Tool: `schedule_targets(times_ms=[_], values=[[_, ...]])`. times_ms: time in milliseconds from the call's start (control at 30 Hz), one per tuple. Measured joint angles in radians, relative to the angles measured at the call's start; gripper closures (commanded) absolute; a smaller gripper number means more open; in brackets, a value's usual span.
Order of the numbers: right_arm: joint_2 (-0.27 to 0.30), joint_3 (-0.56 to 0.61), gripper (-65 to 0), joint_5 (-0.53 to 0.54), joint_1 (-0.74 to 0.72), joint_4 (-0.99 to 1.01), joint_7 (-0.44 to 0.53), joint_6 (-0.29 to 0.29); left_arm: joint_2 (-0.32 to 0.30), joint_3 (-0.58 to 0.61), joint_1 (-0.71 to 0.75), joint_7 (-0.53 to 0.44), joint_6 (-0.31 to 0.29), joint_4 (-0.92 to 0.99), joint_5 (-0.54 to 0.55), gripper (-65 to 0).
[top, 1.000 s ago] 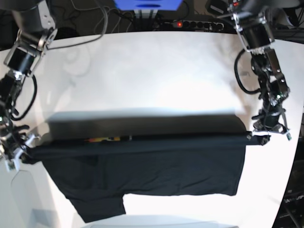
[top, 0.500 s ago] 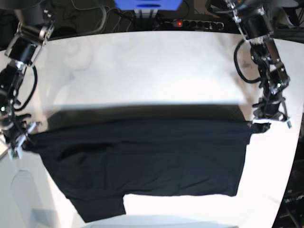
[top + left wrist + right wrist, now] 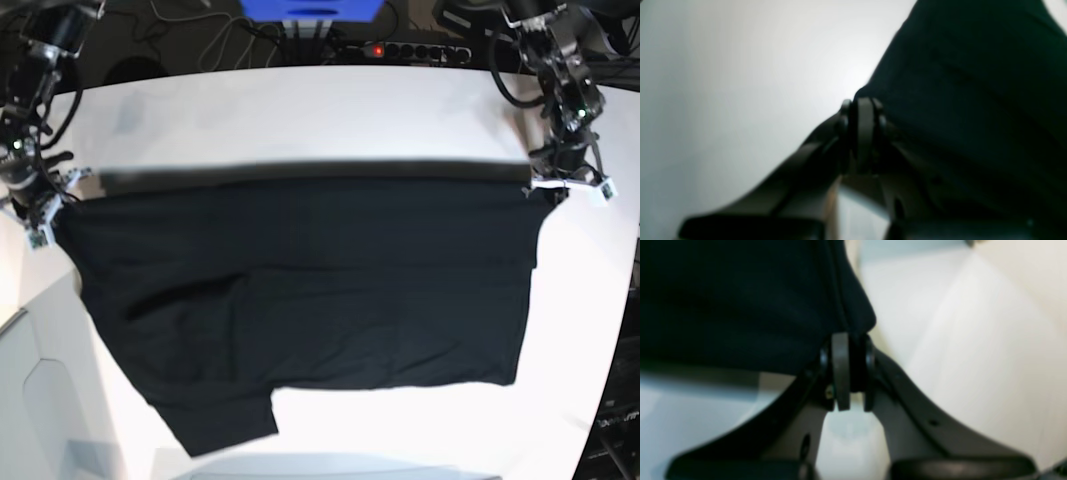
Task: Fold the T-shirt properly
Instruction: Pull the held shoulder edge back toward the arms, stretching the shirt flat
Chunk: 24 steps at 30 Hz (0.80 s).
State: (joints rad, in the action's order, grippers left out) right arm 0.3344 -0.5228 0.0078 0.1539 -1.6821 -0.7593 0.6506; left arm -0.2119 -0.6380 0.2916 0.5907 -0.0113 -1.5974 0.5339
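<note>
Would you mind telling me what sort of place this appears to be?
Probably a robotics lab bench: a bare white table, a power strip with tangled cables behind it, and two arms stretching a black T-shirt.

A white table carries the black T-shirt spread across it.

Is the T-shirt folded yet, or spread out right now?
Spread out. The T-shirt lies open across the white table, its far edge stretched between the left claw and right claw.
</note>
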Motion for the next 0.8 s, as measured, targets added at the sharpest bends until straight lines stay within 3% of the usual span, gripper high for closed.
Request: schedule_targets(times_ms=[200, 300, 433, 533, 800], values=[[-0.064, -0.06, 0.0, -0.004, 0.107, -0.048, -0.001, 0.031, 0.015, 0.004, 0.066, -0.006, 0.001, 0.008, -0.004, -0.1], [-0.077, -0.069, 0.0, -0.009, 0.093, -0.048, -0.008, 0.034, 0.027, 0.004, 0.07, -0.005, 0.004, -0.003, -0.007, -0.1], [-0.062, -0.065, 0.0, -0.003, -0.037, -0.051, -0.015, 0.042, 0.027, 0.002, 0.027, 0.006, 0.005, -0.038, -0.007, -0.1], [-0.02, -0.05, 0.0, 0.0, -0.14, -0.055, -0.009, 0.048, 0.025, 0.0, -0.054, 0.003, 0.005, -0.063, -0.001, -0.1], [0.015, -0.095, 0.0, 0.008, -0.302, -0.074, 0.0, 0.053, 0.018, 0.0, -0.159, 0.008, -0.002, -0.188, 0.006, -0.1]])
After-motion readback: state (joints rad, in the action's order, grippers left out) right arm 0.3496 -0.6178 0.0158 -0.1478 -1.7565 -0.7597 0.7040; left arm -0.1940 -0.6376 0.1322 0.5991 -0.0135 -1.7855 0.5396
